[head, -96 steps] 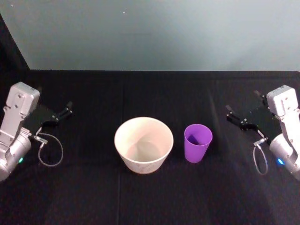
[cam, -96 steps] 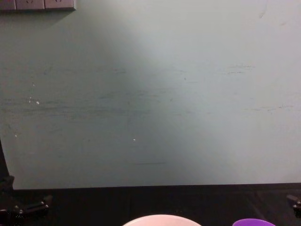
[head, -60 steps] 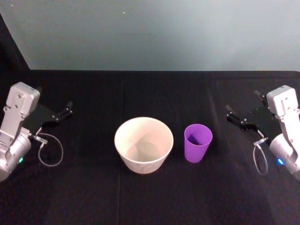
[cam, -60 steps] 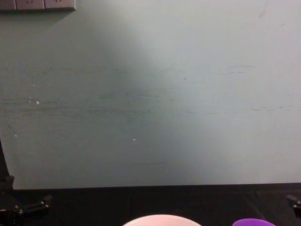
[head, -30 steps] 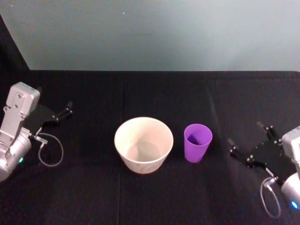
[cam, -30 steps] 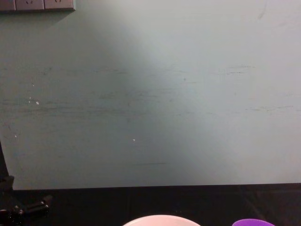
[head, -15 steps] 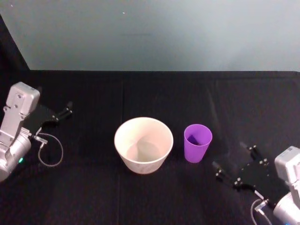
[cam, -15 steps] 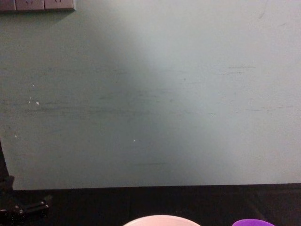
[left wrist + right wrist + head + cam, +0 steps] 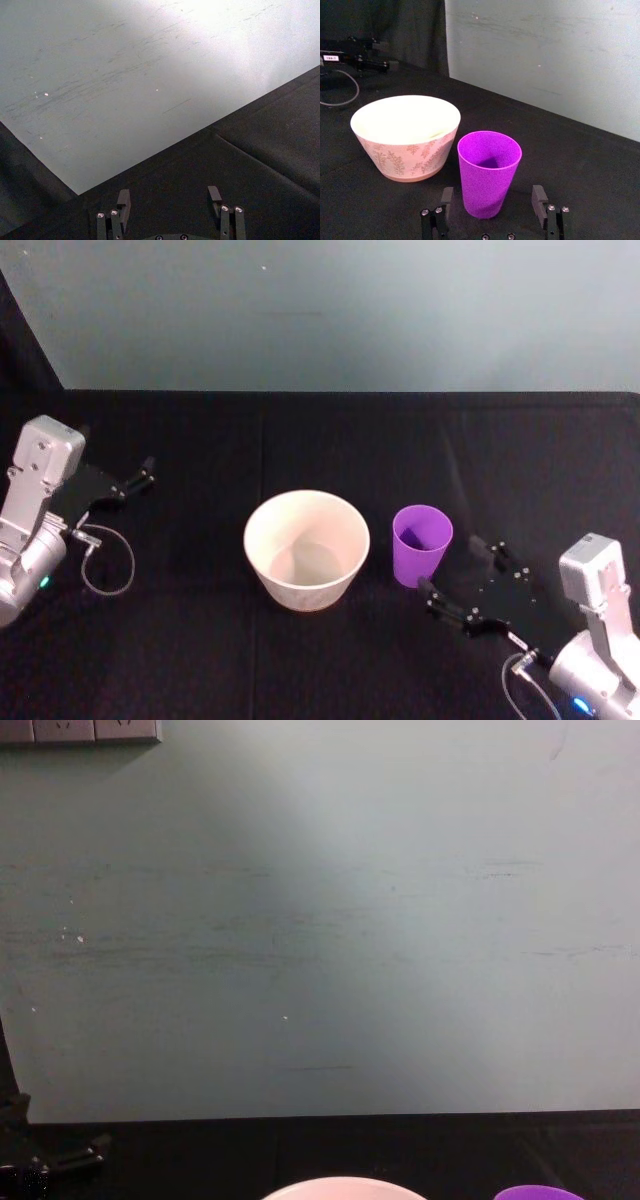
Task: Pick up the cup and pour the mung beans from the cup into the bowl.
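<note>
Right gripper [image 9: 448, 565] is sitting low at the cup [image 9: 422, 543], jaws open, gripping nothing.
Cup is standing upright on the black table [image 9: 330, 440], just right of the bowl [image 9: 305, 590], a small gap showing between them; right jaws are spreading wide, both fingers still just short of the cup; cup's inside is lying in shadow, can't tell its contents; left gripper [image 9: 138, 475] is resting at the table's left side, jaws open, well apart from the bowl.
</note>
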Robot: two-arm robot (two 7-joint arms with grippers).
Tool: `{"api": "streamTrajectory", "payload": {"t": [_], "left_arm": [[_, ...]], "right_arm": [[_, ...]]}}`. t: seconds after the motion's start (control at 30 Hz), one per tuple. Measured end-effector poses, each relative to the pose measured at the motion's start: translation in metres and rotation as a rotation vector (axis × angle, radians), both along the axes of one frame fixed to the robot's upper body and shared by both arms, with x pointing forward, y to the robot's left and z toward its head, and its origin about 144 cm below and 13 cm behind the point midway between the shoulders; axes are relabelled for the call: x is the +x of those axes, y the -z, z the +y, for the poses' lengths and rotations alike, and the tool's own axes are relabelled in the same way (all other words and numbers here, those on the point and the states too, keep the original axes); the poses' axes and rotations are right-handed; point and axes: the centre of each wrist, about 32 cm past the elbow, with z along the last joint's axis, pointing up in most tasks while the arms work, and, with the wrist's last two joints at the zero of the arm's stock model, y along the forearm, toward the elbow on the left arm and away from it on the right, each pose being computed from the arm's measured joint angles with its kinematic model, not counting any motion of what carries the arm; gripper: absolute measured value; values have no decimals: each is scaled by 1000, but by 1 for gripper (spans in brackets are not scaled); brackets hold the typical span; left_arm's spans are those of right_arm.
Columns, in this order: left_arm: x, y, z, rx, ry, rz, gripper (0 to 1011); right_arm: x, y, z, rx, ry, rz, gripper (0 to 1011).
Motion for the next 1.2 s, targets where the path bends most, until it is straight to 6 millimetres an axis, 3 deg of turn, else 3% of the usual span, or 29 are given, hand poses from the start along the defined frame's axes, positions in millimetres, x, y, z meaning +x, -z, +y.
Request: {"api": "streamTrajectory", "payload": {"t": [0.63, 1.2], "left_arm": [[0, 0, 0, 0, 0, 0, 1000], [0, 0, 0, 0, 0, 0, 1000]], "right_arm": [[39, 4, 3, 66, -80, 60, 1003], [53, 5, 9, 65, -87, 74, 1003]]}}
